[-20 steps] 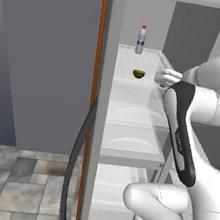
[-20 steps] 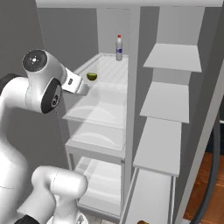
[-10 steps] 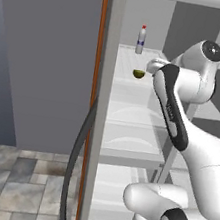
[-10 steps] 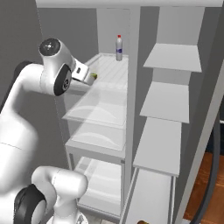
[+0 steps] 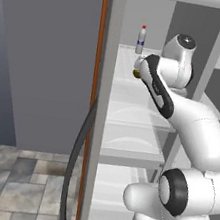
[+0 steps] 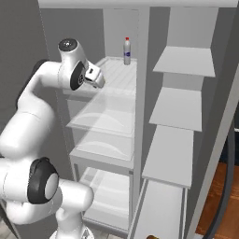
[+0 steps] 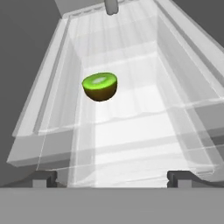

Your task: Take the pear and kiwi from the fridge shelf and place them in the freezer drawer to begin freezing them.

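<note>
Change first: over the last second the arm has reached a little further in toward the fruit, and the dark two-finger gripper (image 7: 112,178) has come up to the front of the fridge. It now faces straight along the wide white ribbed fridge shelf with the clear raised rim (image 7: 131,131). The tips sit wide apart at the bottom corners of the hand view with nothing between them. We read this as the approach for the first pick, with no grasp made yet and nothing moved toward the freezer drawer.

Just past the rim is the kiwi (image 7: 100,86), a small rounded fruit with a flat bright green top and an olive underside. It rests on the shelf left of the centre line and well apart from the fingertips. It is in the same spot as a second ago; only the arm moved. In our judgement the gripper needs to shift a little left and go further in before it can close.

At the far end a small grey-white bottle with a red cap (image 6: 126,50) stands upright by the back wall, also unmoved.

Counts:
- One green fruit on the shelf.
- One bottle.
- One ribbed shelf.
- Two clear-fronted bins (image 6: 105,116) under it.
- Three narrow grey freezer shelves (image 6: 184,60) to the right.
- One gripper.

We count no pear among these.
</note>
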